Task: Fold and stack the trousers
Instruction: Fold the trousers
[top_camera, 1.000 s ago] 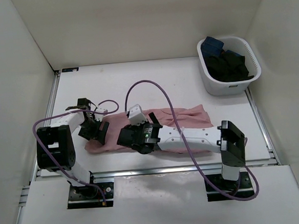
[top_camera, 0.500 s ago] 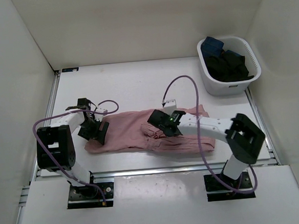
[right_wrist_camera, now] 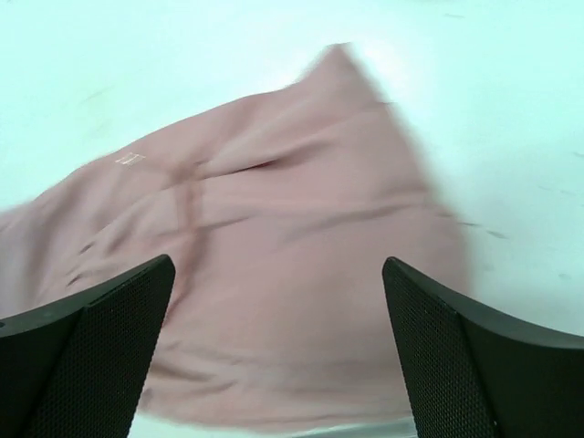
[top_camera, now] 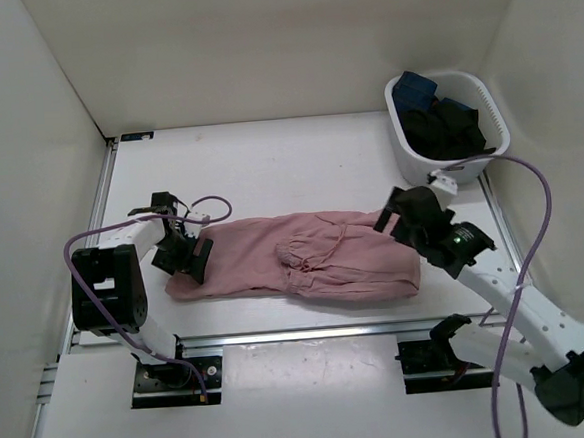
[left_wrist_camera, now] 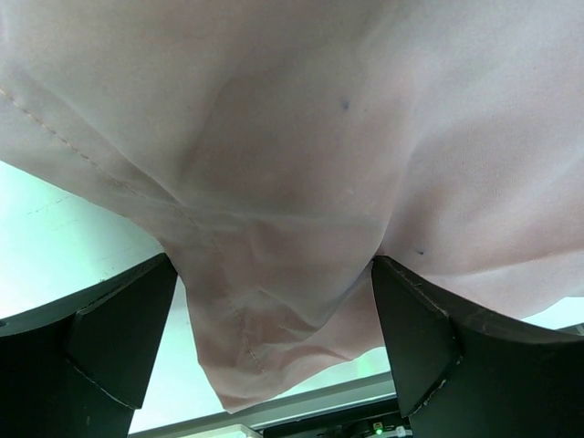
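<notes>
The pink trousers lie spread lengthwise across the near half of the table. My left gripper sits on their left end. In the left wrist view its jaws stand wide apart, with bunched pink cloth filling the gap between them. My right gripper hovers over the right end of the trousers, open and empty. The right wrist view shows that end of the cloth lying flat below the gripper, blurred by motion.
A white basket holding several dark folded garments stands at the back right corner. White walls enclose the table on three sides. A metal rail runs along the near edge.
My right arm has swung from the trousers' left-middle across to their right end. The cloth it was over lies bunched up. The left arm has not moved.
</notes>
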You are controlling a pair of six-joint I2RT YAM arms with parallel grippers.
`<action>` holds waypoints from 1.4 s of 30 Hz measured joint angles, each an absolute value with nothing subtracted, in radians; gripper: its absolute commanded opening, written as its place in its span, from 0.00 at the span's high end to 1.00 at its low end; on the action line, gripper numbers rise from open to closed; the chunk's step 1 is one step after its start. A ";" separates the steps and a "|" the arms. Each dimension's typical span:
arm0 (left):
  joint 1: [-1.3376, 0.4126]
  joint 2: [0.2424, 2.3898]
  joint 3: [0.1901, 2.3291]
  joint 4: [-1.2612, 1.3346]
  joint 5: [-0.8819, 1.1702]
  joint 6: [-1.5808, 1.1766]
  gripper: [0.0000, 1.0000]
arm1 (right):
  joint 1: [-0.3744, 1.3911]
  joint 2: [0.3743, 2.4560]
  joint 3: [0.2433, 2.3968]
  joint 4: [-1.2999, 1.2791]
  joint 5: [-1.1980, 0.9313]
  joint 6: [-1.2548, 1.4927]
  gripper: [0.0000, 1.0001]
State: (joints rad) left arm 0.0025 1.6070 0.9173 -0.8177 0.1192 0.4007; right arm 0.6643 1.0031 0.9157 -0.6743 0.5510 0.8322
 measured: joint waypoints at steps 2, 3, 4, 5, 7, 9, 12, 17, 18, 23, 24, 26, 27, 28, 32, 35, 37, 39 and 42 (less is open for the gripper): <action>0.002 1.607 0.918 -0.819 0.120 0.401 0.01 | 0.520 0.935 0.817 -0.648 0.475 0.801 0.01; 0.002 1.607 0.918 -0.820 0.120 0.402 0.01 | 0.454 0.932 0.766 -0.626 0.413 0.779 0.01; 0.002 1.607 0.918 -0.822 0.120 0.402 0.01 | 0.404 0.941 0.717 -0.599 0.353 0.763 0.01; 0.002 1.607 0.920 -0.824 0.120 0.402 0.01 | 0.357 0.963 0.675 -0.584 0.300 0.746 0.01; 0.002 1.607 0.925 -0.830 0.120 0.402 0.01 | 0.300 1.011 0.614 -0.566 0.223 0.721 0.01; 0.002 1.607 0.927 -0.833 0.120 0.402 0.01 | 0.250 1.023 0.562 -0.529 0.160 0.699 0.01; 0.002 1.607 0.927 -0.838 0.119 0.402 0.01 | 0.192 1.037 0.506 -0.460 0.093 0.681 0.01; 0.002 1.607 0.927 -0.840 0.119 0.402 0.01 | 0.170 1.099 0.452 -0.290 -0.021 0.658 0.46; 0.002 1.607 0.928 -0.842 0.119 0.402 0.01 | 0.166 1.120 0.444 -0.260 -0.046 0.656 0.58; 0.002 1.606 0.973 -0.888 0.129 0.402 0.00 | 0.097 1.161 0.450 -0.256 -0.155 0.642 1.00; 0.002 1.606 0.996 -0.902 0.137 0.402 0.00 | 0.073 1.141 0.467 -0.307 -0.155 0.635 1.00; 0.002 1.604 1.055 -0.928 0.162 0.402 0.00 | 0.015 1.076 0.532 -0.428 -0.126 0.609 1.00; 0.002 1.602 1.084 -0.939 0.176 0.402 0.00 | -0.006 1.045 0.580 -0.487 -0.104 0.596 1.00; 0.002 1.597 1.111 -0.943 0.193 0.402 0.00 | -0.024 1.021 0.661 -0.571 -0.071 0.580 1.00; -0.002 1.576 1.176 -0.953 0.249 0.402 0.00 | -0.009 1.041 1.074 -0.779 0.054 0.474 1.00; -0.027 1.593 1.183 -0.963 0.279 0.401 0.00 | 0.166 1.134 1.336 -0.867 0.200 0.446 1.00; -0.059 1.628 1.183 -0.969 0.293 0.401 0.00 | 0.359 1.206 1.435 -0.933 0.297 0.467 1.00; -0.097 1.671 1.183 -0.969 0.314 0.402 0.00 | 0.546 1.298 1.491 -0.993 0.369 0.500 1.00; -0.162 1.738 1.182 -0.968 0.352 0.403 0.00 | 0.775 1.469 1.538 -1.071 0.455 0.559 1.00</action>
